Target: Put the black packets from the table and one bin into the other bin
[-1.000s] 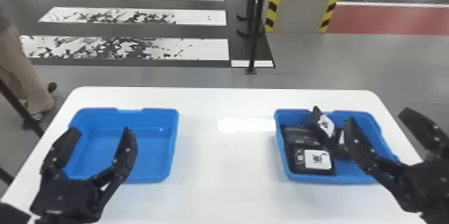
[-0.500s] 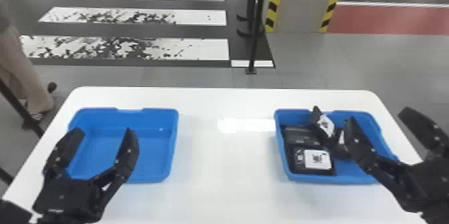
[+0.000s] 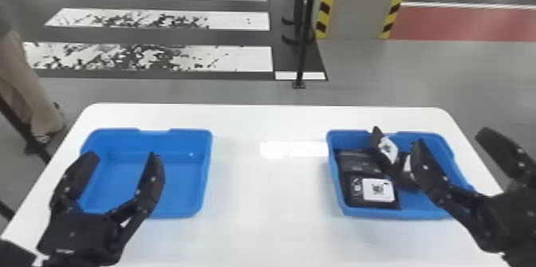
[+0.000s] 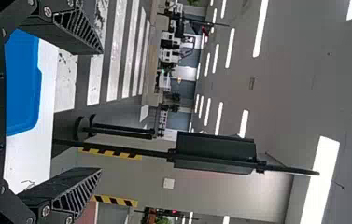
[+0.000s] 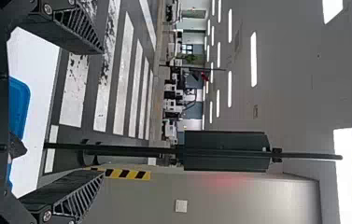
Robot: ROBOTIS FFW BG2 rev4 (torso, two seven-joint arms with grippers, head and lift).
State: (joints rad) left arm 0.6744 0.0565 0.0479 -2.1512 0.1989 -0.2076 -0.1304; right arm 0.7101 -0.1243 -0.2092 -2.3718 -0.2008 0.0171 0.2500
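Black packets (image 3: pixel 375 193) lie in right bin (image 3: pixel 399 213); task looks finished, so retreat likely. My right gripper (image 3: pixel 450 136), spread, nothing held, is already well clear above right bin and can draw back: leaning packet (image 3: pixel 386 150) should not snag. My left gripper (image 3: pixel 123 154), also spread and unladen, well left of right bin. White table (image 3: pixel 263 226) beneath right bin; beyond it, dark post (image 3: pixel 303 53), striped pillar (image 3: pixel 353 7).

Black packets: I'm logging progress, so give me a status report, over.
Left gripper, right gripper open, empty. Black packets in right bin, one tilted up. Right gripper partly hides them in head view.
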